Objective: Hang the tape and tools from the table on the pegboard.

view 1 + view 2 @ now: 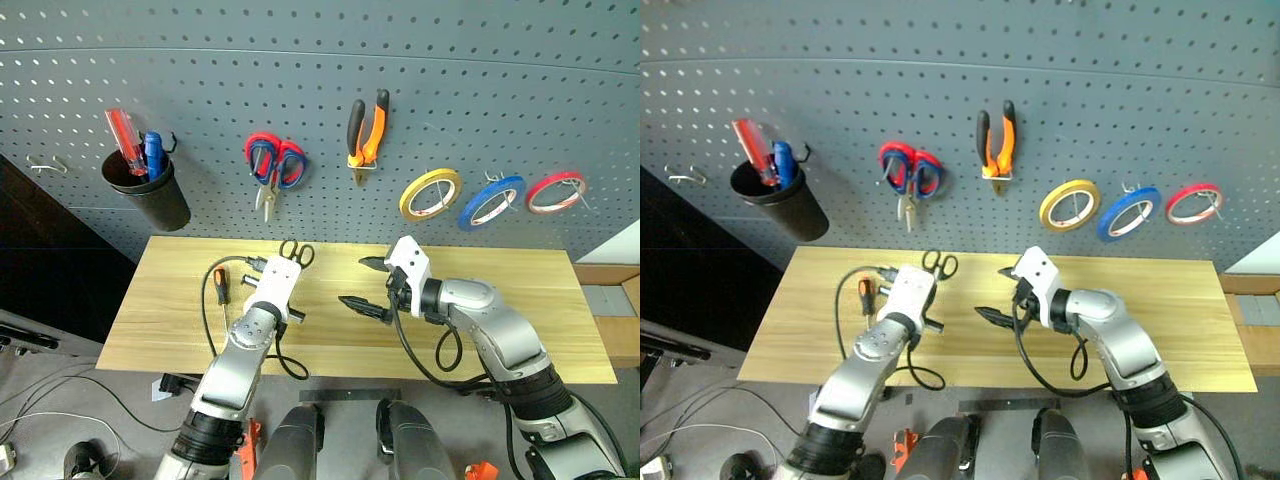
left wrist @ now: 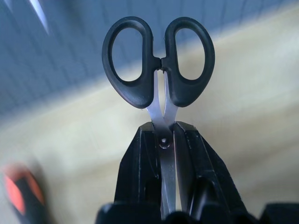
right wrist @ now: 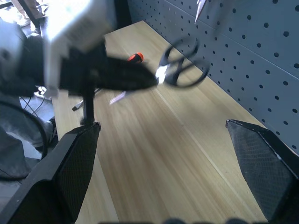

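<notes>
Left tool (image 2: 163, 140) is clamped on the small black scissors (image 2: 159, 60) right at the pivot, up off the worktop (image 1: 520, 300) near its back edge; light, stiff, slick steel, so they could swivel, right tool (image 1: 365, 285) spread empty.

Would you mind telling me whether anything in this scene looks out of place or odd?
Nothing looks damaged or spilled. One thing is left out: the orange-and-black screwdriver lies on the table, while the left gripper holds the black scissors by the blades.
</notes>
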Controlling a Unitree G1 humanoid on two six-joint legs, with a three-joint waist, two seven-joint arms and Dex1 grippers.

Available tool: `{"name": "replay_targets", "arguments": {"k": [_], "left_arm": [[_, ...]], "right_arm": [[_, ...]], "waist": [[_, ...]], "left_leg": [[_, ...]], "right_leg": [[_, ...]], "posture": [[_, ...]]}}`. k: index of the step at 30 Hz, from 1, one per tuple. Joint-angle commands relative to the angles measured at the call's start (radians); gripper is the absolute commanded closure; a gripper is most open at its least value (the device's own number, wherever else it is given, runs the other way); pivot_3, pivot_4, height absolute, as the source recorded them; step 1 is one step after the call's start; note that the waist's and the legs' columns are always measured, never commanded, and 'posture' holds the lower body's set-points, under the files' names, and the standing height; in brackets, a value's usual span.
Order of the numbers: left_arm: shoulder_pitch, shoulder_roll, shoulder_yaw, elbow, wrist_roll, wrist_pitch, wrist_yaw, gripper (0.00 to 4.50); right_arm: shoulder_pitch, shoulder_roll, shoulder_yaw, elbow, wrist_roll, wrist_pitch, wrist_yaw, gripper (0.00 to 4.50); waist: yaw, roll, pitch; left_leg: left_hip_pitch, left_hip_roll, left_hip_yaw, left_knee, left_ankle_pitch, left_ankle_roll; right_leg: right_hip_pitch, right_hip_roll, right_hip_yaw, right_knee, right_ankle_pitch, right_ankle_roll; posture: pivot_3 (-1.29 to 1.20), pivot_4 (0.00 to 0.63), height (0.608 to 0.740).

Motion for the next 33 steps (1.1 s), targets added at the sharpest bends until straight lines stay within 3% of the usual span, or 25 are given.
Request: {"name": "replay_targets", "arguments": {"k": [1, 10, 20, 33], "left_arm": [[0.036, 0.013, 0.004, -0.137, 0.003, -0.18, -0.022, 4.34], [0.019, 0.019, 0.038, -0.195, 0.023, -0.282, -0.036, 4.34], [-0.021, 0.007, 0.124, -0.129, 0.116, -0.425, 0.083, 4.34], [-0.006, -0.042, 0.148, -0.125, 0.141, -0.43, 0.114, 4.34]], "right_arm": [[-0.019, -0.004, -0.053, -0.069, 0.086, 0.01, 0.044, 0.0], [-0.126, 0.023, -0.205, -0.14, 0.265, 0.031, 0.035, 0.0], [-0.143, -0.002, -0.181, -0.117, 0.241, -0.007, 0.023, 0.0], [-0.152, -0.007, -0.173, -0.095, 0.225, -0.026, 0.027, 0.0]], "waist": [[0.0, 0.0, 0.0], [-0.001, 0.0, 0.0], [-0.002, 0.0, -0.001], [-0.002, 0.0, -0.003]], "left_leg": [[0.0, 0.0, 0.0, 0.0, 0.0, 0.0], [0.0, 0.0, 0.0, 0.0, -0.001, 0.003], [0.0, 0.0, 0.001, 0.001, 0.0, 0.0], [0.0, 0.0, 0.002, 0.001, 0.0, 0.0]], "right_leg": [[0.0, 0.0, 0.0, 0.0, 0.0, 0.0], [0.0, 0.0, -0.001, 0.002, 0.0, 0.0], [-0.001, 0.0, -0.001, 0.002, 0.0, 0.0], [-0.001, 0.001, -0.002, 0.003, 0.0, -0.001]], "posture": [[0.04, 0.261, 0.74], [0.03, 0.239, 0.74], [0.01, 0.212, 0.74], [0.01, 0.2, 0.74]]}}
